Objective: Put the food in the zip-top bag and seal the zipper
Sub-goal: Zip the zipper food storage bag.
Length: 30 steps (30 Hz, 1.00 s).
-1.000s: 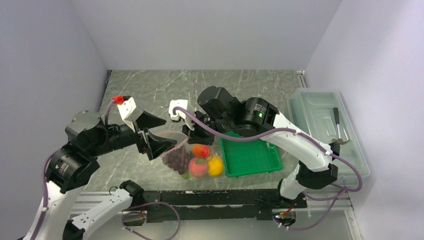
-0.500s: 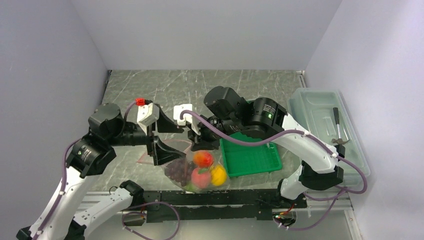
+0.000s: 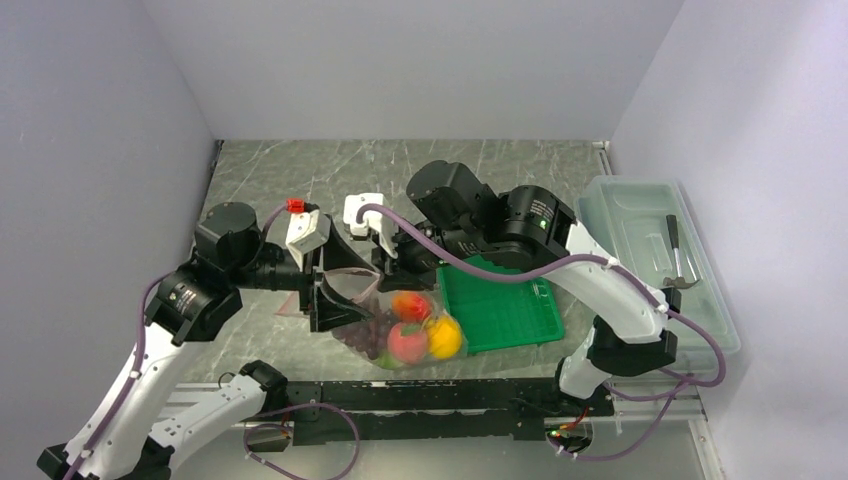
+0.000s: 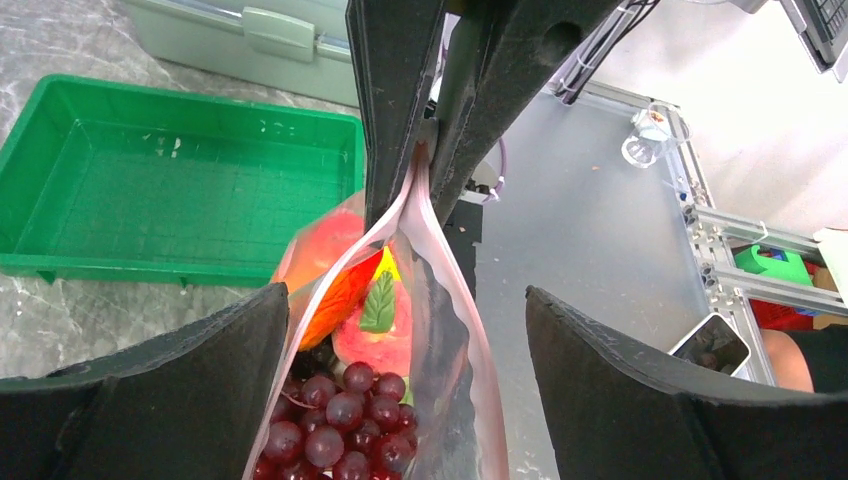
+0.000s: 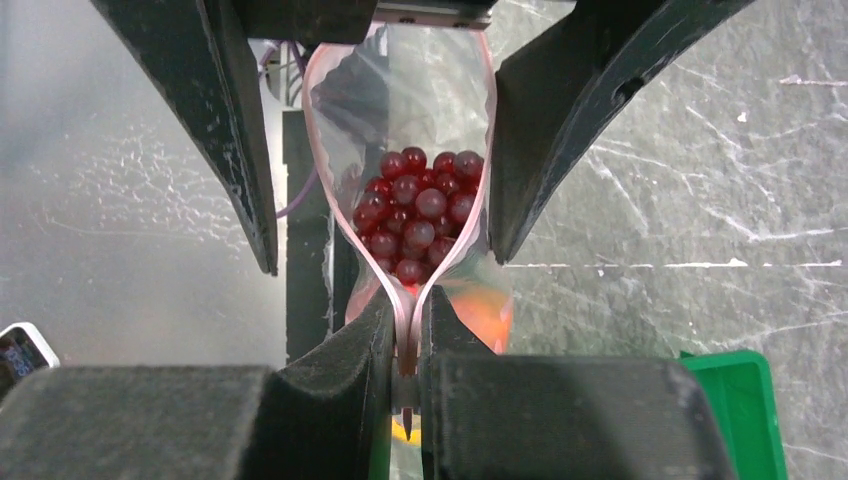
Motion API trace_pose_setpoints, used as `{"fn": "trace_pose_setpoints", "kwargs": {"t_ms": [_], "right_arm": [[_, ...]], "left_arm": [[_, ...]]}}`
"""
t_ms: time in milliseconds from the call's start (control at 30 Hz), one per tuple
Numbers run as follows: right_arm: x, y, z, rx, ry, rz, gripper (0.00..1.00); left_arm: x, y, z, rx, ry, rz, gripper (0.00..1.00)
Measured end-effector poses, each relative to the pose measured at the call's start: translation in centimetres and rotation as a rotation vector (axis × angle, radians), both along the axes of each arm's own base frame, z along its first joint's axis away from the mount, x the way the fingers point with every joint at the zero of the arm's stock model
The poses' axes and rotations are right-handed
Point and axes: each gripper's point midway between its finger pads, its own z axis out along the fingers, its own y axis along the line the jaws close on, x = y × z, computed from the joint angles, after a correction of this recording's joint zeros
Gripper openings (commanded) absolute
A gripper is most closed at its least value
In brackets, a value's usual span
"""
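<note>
The zip-top bag (image 3: pixel 395 325) hangs toward 6 o'clock above the marble table (image 3: pixel 300 180), close to the near edge between the two arms, its mouth raised and its belly full of toy food. A dark red grape bunch (image 5: pixel 418 215) lies at 9 o'clock in the heap, a red-orange fruit (image 3: pixel 406 304) at 12 o'clock, a pink-red round fruit (image 3: pixel 405 343) with a green leaf at 6 o'clock and a yellow lemon (image 3: pixel 445 338) at 4 o'clock. The pale pink zipper (image 4: pixel 425 215) gapes along most of its run, and its two lips meet only at one end. There the right gripper (image 5: pixel 407 305) is clamped tight on the strip, reaching in from 12 o'clock of the bag. The left gripper (image 4: pixel 405 300) comes in from 9 o'clock with its jaws spread wide, one finger on each side of the open mouth; whether either finger touches the plastic I cannot tell. Just beside the bag at 3 o'clock lies the green tray (image 3: pixel 500 310). Farther out at 3 o'clock, against the right wall, stands a clear lidded box (image 3: pixel 650 250) with a grey hammer (image 3: pixel 675 255) on its lid
</note>
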Motion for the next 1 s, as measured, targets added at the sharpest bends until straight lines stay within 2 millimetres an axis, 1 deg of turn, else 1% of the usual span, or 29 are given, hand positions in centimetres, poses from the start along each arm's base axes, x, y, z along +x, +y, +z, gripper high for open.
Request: {"fn": "trace_pose_setpoints", "kwargs": {"t_ms": [67, 167, 300, 367, 433, 467, 533, 567, 700, 767, 833, 933, 1000], "right_arm": [[0.1, 0.4, 0.3, 0.007, 0.006, -0.008, 0.0], [0.3, 0.6, 0.2, -0.003, 0.017, -0.027, 0.0], [0.3, 0.5, -0.3, -0.029, 0.039, -0.044, 0.0], [0.3, 0.5, -0.6, -0.04, 0.05, -0.05, 0.0], [0.3, 0.6, -0.9, -0.048, 0.058, -0.055, 0.0], [0.3, 0.6, -1.0, -0.052, 0.062, -0.058, 0.0], [0.3, 0.6, -1.0, -0.054, 0.065, -0.062, 0.0], [0.3, 0.6, -1.0, -0.054, 0.067, -0.064, 0.0], [0.5, 0.7, -1.0, -0.051, 0.064, -0.07, 0.0], [0.6, 0.7, -1.0, -0.049, 0.064, -0.07, 0.08], [0.6, 0.8, -1.1, -0.045, 0.063, -0.069, 0.22], [0.4, 0.7, -1.4, -0.028, 0.064, -0.072, 0.48], [0.2, 0.1, -1.5, -0.008, 0.058, -0.072, 0.58]], "left_arm": [[0.0, 0.0, -0.1, 0.002, 0.002, 0.003, 0.89], [0.3, 0.0, -0.4, 0.008, 0.005, 0.015, 0.82], [0.6, 0.0, -0.6, 0.014, -0.001, 0.031, 0.69], [0.7, 0.0, -0.9, 0.02, -0.001, 0.034, 0.59], [0.9, 0.0, -1.1, 0.025, -0.003, 0.037, 0.44], [0.9, 0.0, -1.2, 0.028, -0.004, 0.04, 0.32], [1.2, 0.1, -1.4, 0.036, -0.022, 0.05, 0.03], [1.3, 0.1, -1.4, 0.038, -0.031, 0.054, 0.0], [1.5, 0.3, -1.6, 0.045, -0.05, 0.072, 0.0], [1.6, 0.4, -1.5, 0.046, -0.06, 0.075, 0.0], [1.6, 0.4, -1.7, 0.051, -0.057, 0.078, 0.0], [1.6, 0.5, -2.0, 0.062, -0.046, 0.086, 0.0], [1.7, 0.5, -2.4, 0.076, -0.029, 0.092, 0.0]]}}
